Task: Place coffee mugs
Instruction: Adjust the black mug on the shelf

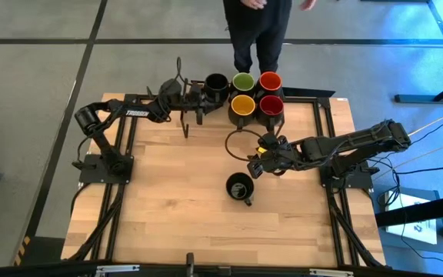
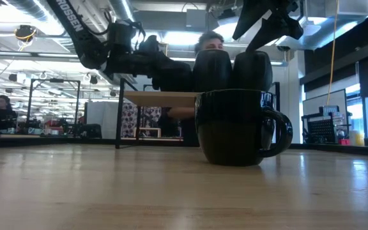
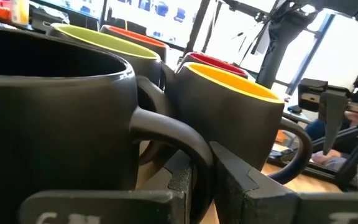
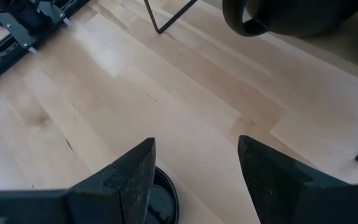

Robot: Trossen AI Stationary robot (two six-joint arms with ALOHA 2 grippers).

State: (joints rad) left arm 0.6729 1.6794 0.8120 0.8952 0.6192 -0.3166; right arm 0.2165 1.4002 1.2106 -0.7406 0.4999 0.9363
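Lone black mug (image 1: 239,188) on table (image 1: 168,200): just near-left of right gripper (image 1: 257,167), fingers spread, empty; left arm far off.

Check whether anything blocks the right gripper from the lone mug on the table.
Nothing visible does. The right gripper hangs open just above and beside the lone black mug, with only bare table between them in the right wrist view. The other five mugs sit farther back, near the left gripper.
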